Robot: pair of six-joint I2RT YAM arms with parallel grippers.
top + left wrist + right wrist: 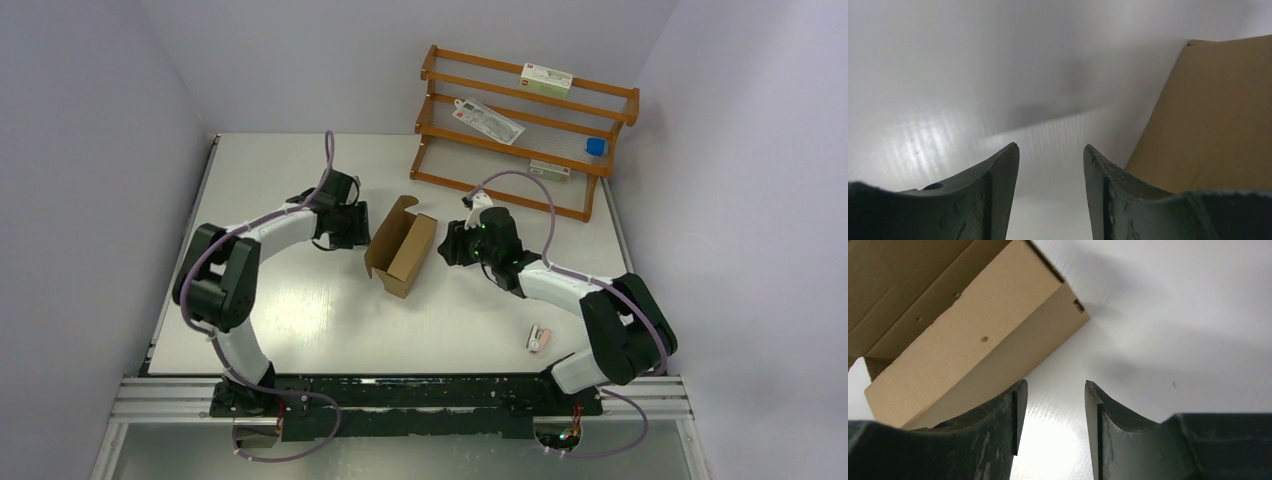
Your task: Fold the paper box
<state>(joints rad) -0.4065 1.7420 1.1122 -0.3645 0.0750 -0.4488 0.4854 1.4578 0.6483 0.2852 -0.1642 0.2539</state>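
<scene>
At your left gripper (1050,147), jaws sit partway apart, nothing between them, only bare table (948,100) in the gap. Paper box (1213,115) fills the right side of that wrist view, just beside the right-hand finger (1108,190); can't tell if they touch.

Your right gripper (1055,385) is the same: jaws partway apart, empty, white table showing through. The box (973,340) sits up-left of that wrist view, its lower edge running behind the left-hand finger (993,430); contact unclear there too.

From the top view you've got the left gripper (345,225) just off the box's left long side and the right gripper (452,245) just off its right side. The box (403,247) is between them, lying on the table (300,320) near centre, long axis slanted, plain brown, with a flap standing up at its far end.

Further out: wooden rack (525,130) at the far right by the back wall, holding a white carton (546,78), a flat packet (490,120) and a small blue item (596,146). A small white-and-pink object (538,338) lies near your right arm's base, well apart from the box.
</scene>
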